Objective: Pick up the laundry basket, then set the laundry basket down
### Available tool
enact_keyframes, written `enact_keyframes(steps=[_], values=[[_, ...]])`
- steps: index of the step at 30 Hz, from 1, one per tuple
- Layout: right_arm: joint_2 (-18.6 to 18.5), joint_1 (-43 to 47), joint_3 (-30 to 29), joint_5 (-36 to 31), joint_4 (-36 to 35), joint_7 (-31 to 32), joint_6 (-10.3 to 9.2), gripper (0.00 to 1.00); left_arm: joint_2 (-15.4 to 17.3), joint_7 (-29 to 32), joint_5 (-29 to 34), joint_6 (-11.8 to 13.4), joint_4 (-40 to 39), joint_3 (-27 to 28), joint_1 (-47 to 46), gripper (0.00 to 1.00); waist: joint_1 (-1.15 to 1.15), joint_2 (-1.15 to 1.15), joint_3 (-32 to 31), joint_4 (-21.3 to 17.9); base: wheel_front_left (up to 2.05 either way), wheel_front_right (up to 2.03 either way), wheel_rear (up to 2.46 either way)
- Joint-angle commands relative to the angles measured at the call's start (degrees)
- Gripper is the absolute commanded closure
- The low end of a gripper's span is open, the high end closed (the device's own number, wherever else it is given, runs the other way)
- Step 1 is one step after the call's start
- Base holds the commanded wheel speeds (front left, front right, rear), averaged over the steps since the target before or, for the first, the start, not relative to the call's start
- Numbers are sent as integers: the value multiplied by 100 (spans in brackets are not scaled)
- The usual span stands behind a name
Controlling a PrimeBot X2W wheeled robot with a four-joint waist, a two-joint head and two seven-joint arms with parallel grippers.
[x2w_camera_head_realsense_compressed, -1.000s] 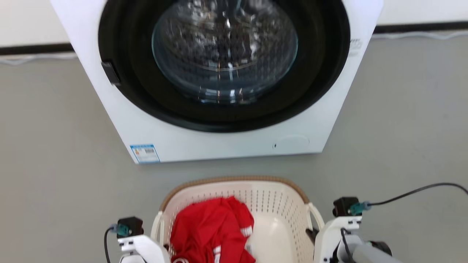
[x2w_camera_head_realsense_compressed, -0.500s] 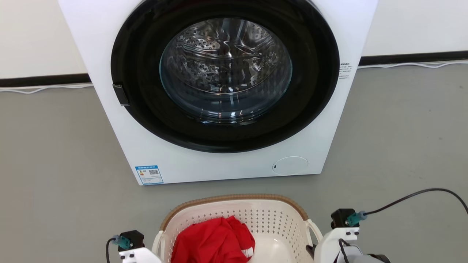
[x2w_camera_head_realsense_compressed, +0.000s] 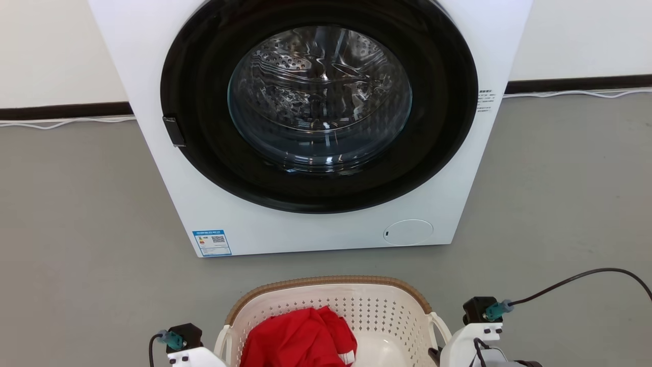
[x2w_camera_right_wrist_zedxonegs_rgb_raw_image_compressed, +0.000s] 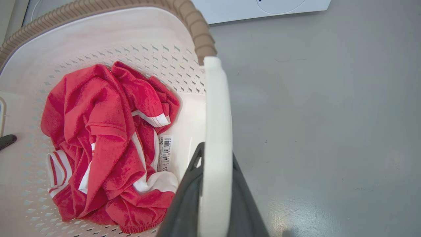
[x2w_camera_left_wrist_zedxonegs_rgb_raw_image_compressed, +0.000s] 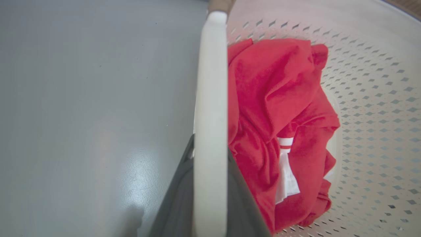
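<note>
Head view, washing machine [x2w_camera_head_realsense_compressed: 326, 229]: white front-loader on the grey floor [x2w_camera_head_realsense_compressed: 76, 229] against a pale wall; its round, dark-ringed glass door [x2w_camera_head_realsense_compressed: 320, 102] shows the steel drum behind
Head view, sticker [x2w_camera_head_realsense_compressed: 212, 242]: blue-edged label at the machine's lower left corner; a round flap [x2w_camera_head_realsense_compressed: 408, 232] sits at its lower right
Head view, laundry basket [x2w_camera_head_realsense_compressed: 326, 282]: cream, perforated, with a brown woven-look rim; at the bottom middle, in front of the machine and apart from it
Head view, red garment [x2w_camera_head_realsense_compressed: 298, 339]: crumpled inside the basket, towards its left side
Head view, arms: pale left forearm [x2w_camera_head_realsense_compressed: 196, 358] just beside the left handle [x2w_camera_head_realsense_compressed: 220, 339]; pale right forearm [x2w_camera_head_realsense_compressed: 466, 341] just beside the right handle [x2w_camera_head_realsense_compressed: 439, 326]; a black cable [x2w_camera_head_realsense_compressed: 575, 279] curves away from the right wrist
Left wrist view, left pincer [x2w_camera_left_wrist_zedxonegs_rgb_raw_image_compressed: 210, 151]: nearly closed, its two dark fingers [x2w_camera_left_wrist_zedxonegs_rgb_raw_image_compressed: 177, 204] clamped one on each side of the white left handle, which runs up the middle
Left wrist view, basket: the garment, with white trim, lies inside to the handle's right; bare floor lies to its left
Right wrist view, right pincer [x2w_camera_right_wrist_zedxonegs_rgb_raw_image_compressed: 217, 154]: nearly closed, its dark fingers [x2w_camera_right_wrist_zedxonegs_rgb_raw_image_compressed: 184, 204] gripping the white right handle from both sides
Right wrist view, basket: the garment, with white stripes and a barcode tag [x2w_camera_right_wrist_zedxonegs_rgb_raw_image_compressed: 165, 153], lies on the bottom; the machine's base shows beyond the rim
Both wrist views, height: cannot tell whether the basket rests on the floor or hangs clear of it
</note>
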Motion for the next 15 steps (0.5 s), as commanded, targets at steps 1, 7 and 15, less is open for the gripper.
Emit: enact_keyframes(steps=[1, 7, 15], values=[[102, -92, 91, 25, -125, -69, 92, 100, 32, -115, -68, -26, -142, 136, -250, 100, 0, 0, 3, 13, 0, 0, 0], [87, -127, 174, 75, -119, -90, 92, 100, 48, -111, -107, -26, -132, 81, -241, 100, 0, 0, 2, 28, 0, 0, 0], [77, -161, 284, 165, -77, -93, 92, 100, 43, -109, -183, -26, -105, 23, -256, 100, 0, 0, 23, 28, 0, 0, 0]])
